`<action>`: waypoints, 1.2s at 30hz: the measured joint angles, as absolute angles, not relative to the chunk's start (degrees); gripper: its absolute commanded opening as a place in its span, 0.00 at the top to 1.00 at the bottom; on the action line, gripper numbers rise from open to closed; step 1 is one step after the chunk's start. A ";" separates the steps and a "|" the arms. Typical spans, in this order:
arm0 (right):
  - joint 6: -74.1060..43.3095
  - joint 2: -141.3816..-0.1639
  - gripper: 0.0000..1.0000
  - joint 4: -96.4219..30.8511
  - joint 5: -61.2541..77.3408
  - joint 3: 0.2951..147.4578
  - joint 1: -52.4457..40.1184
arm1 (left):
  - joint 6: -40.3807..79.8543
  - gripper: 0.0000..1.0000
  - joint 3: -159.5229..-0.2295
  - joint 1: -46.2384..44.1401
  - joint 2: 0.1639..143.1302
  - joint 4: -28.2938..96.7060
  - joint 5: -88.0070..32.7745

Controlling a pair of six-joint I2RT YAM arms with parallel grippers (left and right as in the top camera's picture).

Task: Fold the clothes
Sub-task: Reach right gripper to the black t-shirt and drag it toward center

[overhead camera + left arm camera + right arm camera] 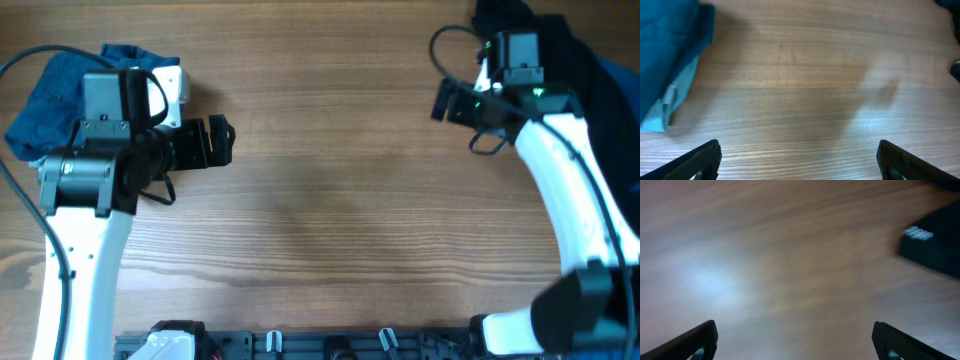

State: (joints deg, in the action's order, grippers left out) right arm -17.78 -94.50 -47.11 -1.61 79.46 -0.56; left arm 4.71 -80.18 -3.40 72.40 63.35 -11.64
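A crumpled blue garment (45, 95) lies at the table's far left, partly under my left arm; it also shows at the left edge of the left wrist view (665, 55). A dark garment (590, 50) lies at the far right, behind my right arm. My left gripper (218, 141) is open and empty, just right of the blue garment, with its fingers wide apart over bare wood (799, 165). My right gripper (445, 100) is open and empty, left of the dark garment, over bare wood (795, 342).
The wooden table (330, 210) spreads between the two arms. A black mounting rail (330, 345) runs along the front edge. A dark object (932, 247) with pale lettering shows blurred at the right of the right wrist view.
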 measured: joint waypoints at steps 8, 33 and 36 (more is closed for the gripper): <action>-19.90 -105.01 0.12 -35.33 -2.63 79.68 14.72 | 4.82 0.06 -80.58 -3.40 73.17 64.03 -14.55; -23.62 -116.16 0.96 -39.44 0.10 80.07 11.70 | 5.04 0.00 -80.64 -3.40 73.17 61.28 -14.94; -22.22 -110.26 0.96 -42.68 3.44 80.09 4.56 | 5.04 0.00 -80.64 -3.40 73.19 61.23 -14.92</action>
State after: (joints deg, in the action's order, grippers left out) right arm -22.22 -110.26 -42.68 3.44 80.09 4.56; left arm 5.04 -80.64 -3.40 73.19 61.23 -14.92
